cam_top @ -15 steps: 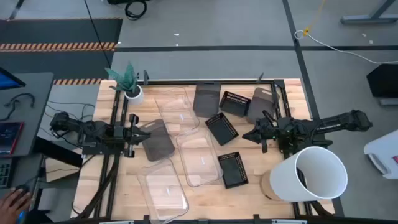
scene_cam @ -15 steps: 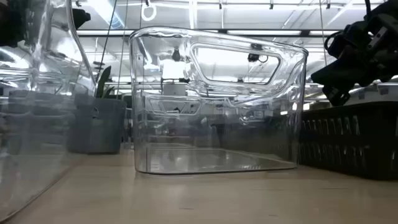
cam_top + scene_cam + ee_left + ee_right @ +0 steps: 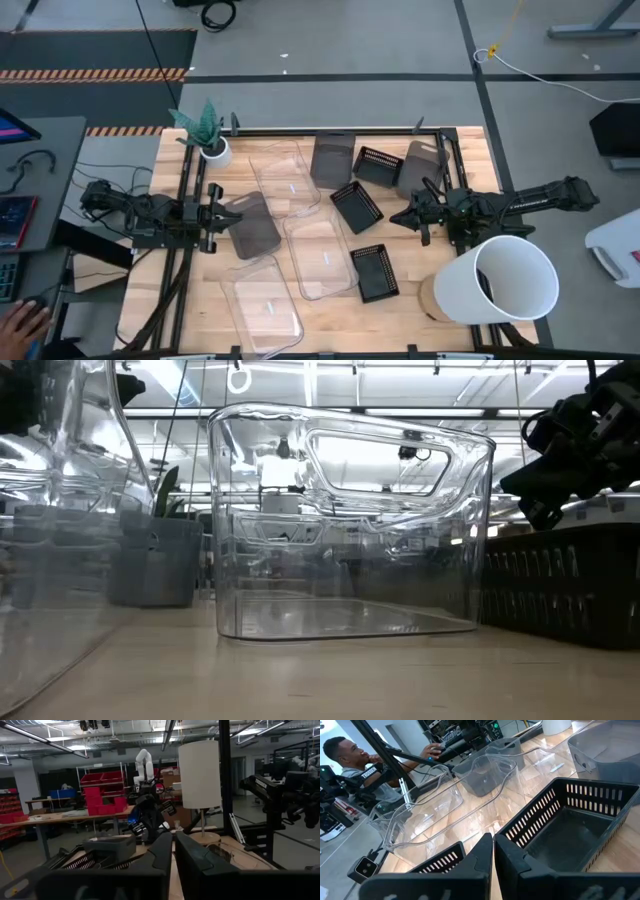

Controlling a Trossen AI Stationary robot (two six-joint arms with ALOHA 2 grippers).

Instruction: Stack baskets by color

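**Baskets Unstacked, Both Arms Stationary**

Compared against the frame half a second earlier, no basket or arm shows any displacement; only the person's hand (image 3: 22,322) at the lower left corner of the high view sits slightly differently.

The left gripper (image 3: 213,215) rests at the left edge of the wooden tabletop (image 3: 440,145), fingers (image 3: 162,852) pressed together and empty, just beside a smoky grey basket (image 3: 250,226) of translucent plastic with rounded corners. The right gripper (image 3: 408,215) hovers on the right side, fingers (image 3: 482,852) likewise pressed together and holding nothing, near a black slatted basket (image 3: 356,206).

Three clear baskets lie in a loose column down the middle: one at the rear (image 3: 286,176), one central (image 3: 321,256), one at the front (image 3: 262,305). All are glossy, deep rectangular bins. Two further grey baskets (image 3: 332,160) (image 3: 419,167) sit along the rear edge. Two more black baskets (image 3: 378,165) (image 3: 374,272), with ribbed walls, lie separately.

A lamp with a white cylindrical shade stands upright at the front right. A potted plant (image 3: 208,135) stands at the rear left corner.
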